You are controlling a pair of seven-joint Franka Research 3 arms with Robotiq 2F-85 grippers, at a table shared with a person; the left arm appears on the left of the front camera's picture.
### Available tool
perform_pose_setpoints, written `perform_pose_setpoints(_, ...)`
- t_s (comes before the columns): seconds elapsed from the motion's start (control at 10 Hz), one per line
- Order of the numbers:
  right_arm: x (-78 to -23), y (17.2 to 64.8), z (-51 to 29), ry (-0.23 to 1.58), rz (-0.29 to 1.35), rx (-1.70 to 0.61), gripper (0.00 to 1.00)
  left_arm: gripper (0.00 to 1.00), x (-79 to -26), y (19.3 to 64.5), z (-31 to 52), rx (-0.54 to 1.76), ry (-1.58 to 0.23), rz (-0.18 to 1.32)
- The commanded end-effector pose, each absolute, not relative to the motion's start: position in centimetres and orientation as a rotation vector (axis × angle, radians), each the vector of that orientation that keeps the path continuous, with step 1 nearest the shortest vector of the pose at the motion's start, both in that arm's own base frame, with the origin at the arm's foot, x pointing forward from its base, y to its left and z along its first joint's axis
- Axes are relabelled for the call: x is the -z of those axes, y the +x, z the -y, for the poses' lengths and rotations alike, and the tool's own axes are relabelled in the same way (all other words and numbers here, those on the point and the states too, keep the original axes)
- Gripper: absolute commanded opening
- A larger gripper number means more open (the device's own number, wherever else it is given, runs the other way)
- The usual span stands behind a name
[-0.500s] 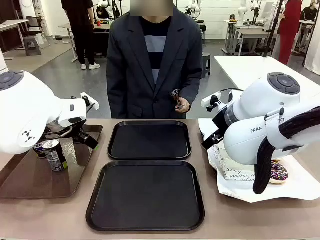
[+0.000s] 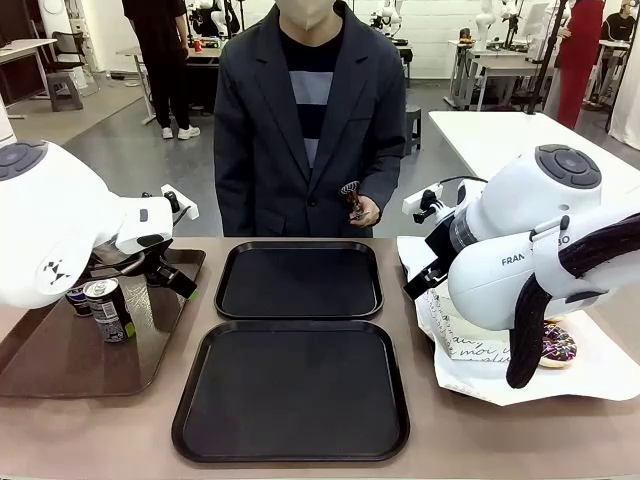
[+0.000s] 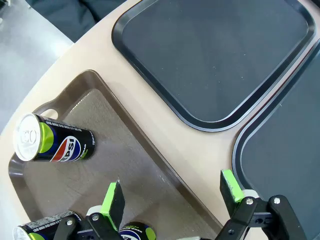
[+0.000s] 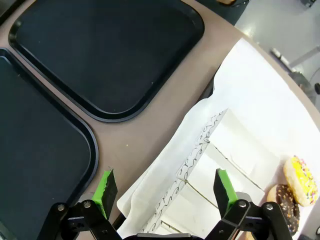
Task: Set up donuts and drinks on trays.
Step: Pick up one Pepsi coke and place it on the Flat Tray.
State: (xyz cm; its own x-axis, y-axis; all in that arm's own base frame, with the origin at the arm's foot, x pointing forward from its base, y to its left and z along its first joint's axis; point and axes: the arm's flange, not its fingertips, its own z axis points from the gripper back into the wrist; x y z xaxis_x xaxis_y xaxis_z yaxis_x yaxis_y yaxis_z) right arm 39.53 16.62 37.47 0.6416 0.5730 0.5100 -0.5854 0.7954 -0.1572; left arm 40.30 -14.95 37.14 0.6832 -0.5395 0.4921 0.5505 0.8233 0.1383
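Note:
Two black trays lie bare in the middle of the table, the far tray (image 2: 299, 280) and the near tray (image 2: 291, 390). Drinks, black Pepsi cans (image 2: 108, 308), stand on a brown tray (image 2: 60, 360) at the left. My left gripper (image 3: 172, 195) hovers open over that tray's inner edge, with one can (image 3: 52, 144) ahead of it and two cans (image 3: 135, 231) just under its fingers. Donuts (image 2: 557, 345) lie on white paper at the right. My right gripper (image 4: 165, 187) is open above white script-printed sleeves (image 4: 200, 170), with a yellow-sprinkled donut (image 4: 301, 180) and a chocolate donut (image 4: 284, 205) beside them.
A person in a dark jacket stands at the far edge, one hand (image 2: 365, 210) holding a small object. The white paper (image 2: 600, 375) covers the table's right side. A strip of bare tabletop (image 2: 420, 330) runs between the trays and the paper.

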Motion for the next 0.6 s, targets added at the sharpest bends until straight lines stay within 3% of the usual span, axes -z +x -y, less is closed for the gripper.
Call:
perform_pose_setpoints(0.0, -37.46, 39.53, -16.62, 0.023, 0.573, -0.660, 1.00, 1.00, -37.14, 40.30, 14.95, 0.611, -0.021, 0.545)
perform_pose_setpoints(0.5, -37.46, 39.53, -16.62, 0.023, 0.573, -0.660, 1.00, 1.00, -37.14, 40.30, 14.95, 0.611, -0.021, 0.545)
